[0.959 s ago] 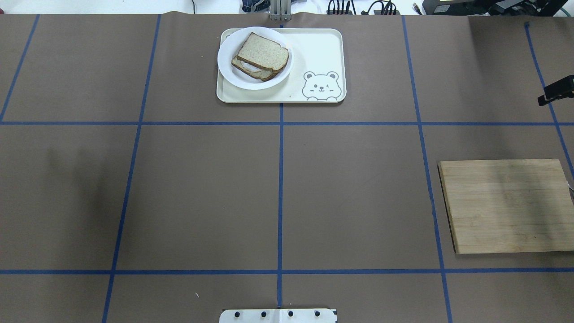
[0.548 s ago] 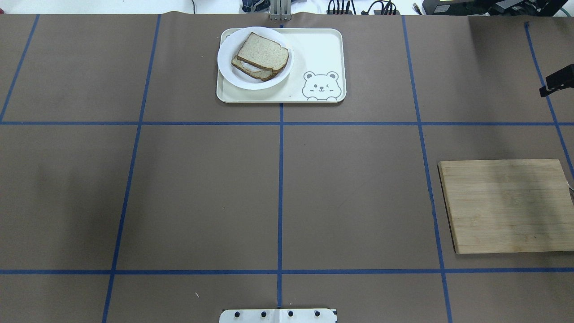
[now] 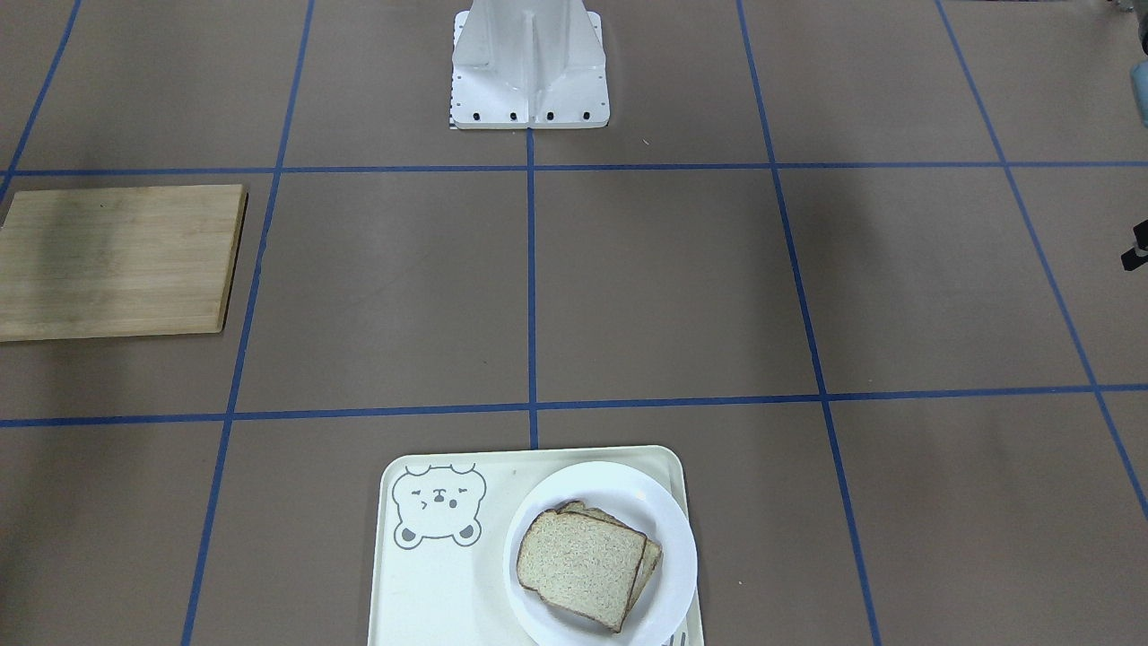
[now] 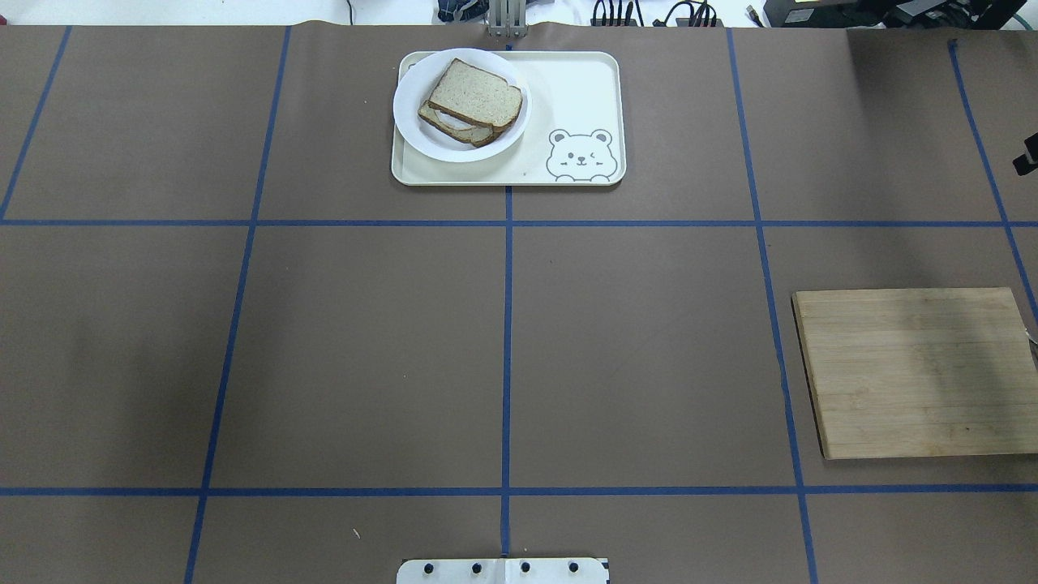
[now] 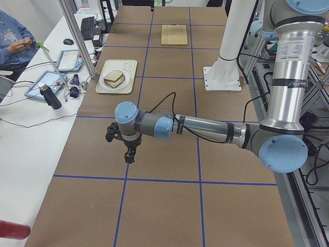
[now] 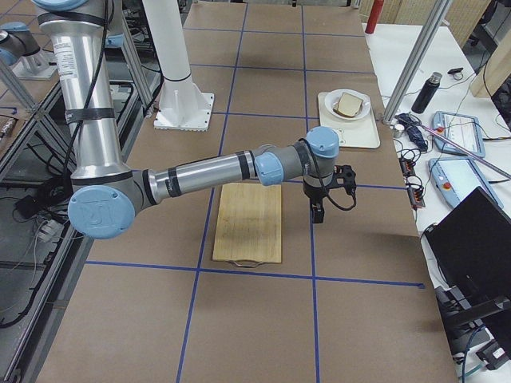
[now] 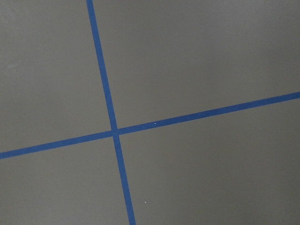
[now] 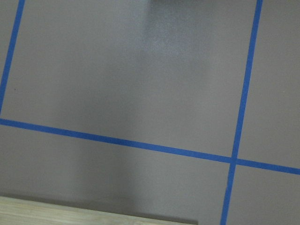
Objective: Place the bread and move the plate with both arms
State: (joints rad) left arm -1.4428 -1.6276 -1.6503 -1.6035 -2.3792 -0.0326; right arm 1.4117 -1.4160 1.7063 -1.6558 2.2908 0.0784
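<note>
The bread [image 4: 477,96] lies bare-faced on top of another slice on the white plate [image 4: 422,138]. The plate sits on the left part of the bear tray [image 4: 576,89] at the far middle of the table. The bread [image 3: 578,561] and the plate [image 3: 671,538] also show in the front view. My right gripper [image 6: 317,215] hangs over the table just past the wooden board, far from the plate; only a sliver of it [image 4: 1028,156] shows overhead. My left gripper [image 5: 128,156] hangs over bare table at the robot's left, seen as a sliver in the front view [image 3: 1135,257]. I cannot tell whether either is open or shut.
A wooden cutting board [image 4: 916,373] lies on the robot's right side; its edge shows in the right wrist view [image 8: 93,213]. Blue tape lines cross the brown table. The robot's white base [image 3: 529,72] stands at the near middle. An operator's bench with bottles and tablets runs along the far side.
The right gripper's tip has slid toward the right edge of the overhead view and is nearly out of it. The bread, plate, tray and board have not moved.
</note>
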